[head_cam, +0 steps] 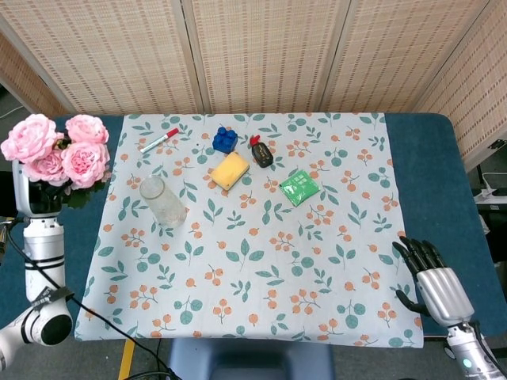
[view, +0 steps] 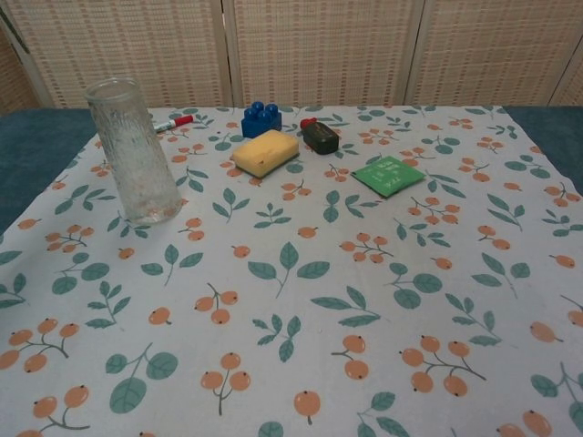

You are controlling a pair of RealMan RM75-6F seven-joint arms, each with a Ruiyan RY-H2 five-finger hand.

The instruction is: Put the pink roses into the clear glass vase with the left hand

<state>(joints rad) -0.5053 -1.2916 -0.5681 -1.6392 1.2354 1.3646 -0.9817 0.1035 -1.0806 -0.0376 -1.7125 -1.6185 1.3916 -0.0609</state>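
Pink roses [head_cam: 57, 150] sit bunched high at the far left of the head view, off the edge of the floral cloth and above the blue desk [head_cam: 32, 237], blooms up. The left hand [head_cam: 32, 194] has them from below; its fingers are hidden behind the leaves, so I take them to be clamped on the stems, since nothing else supports the bunch. The clear glass vase [head_cam: 162, 202] stands upright on the cloth, to the right of the roses and well apart from them, mouth open and nothing in it.

So the carry is under way and the insertion is not yet done. Next, I'd say, the bunch has to travel right until the stems hang over the vase mouth, then go straight down.

The right hand [head_cam: 436, 281] rests at the near right corner, fingers loosely apart, holding nothing.
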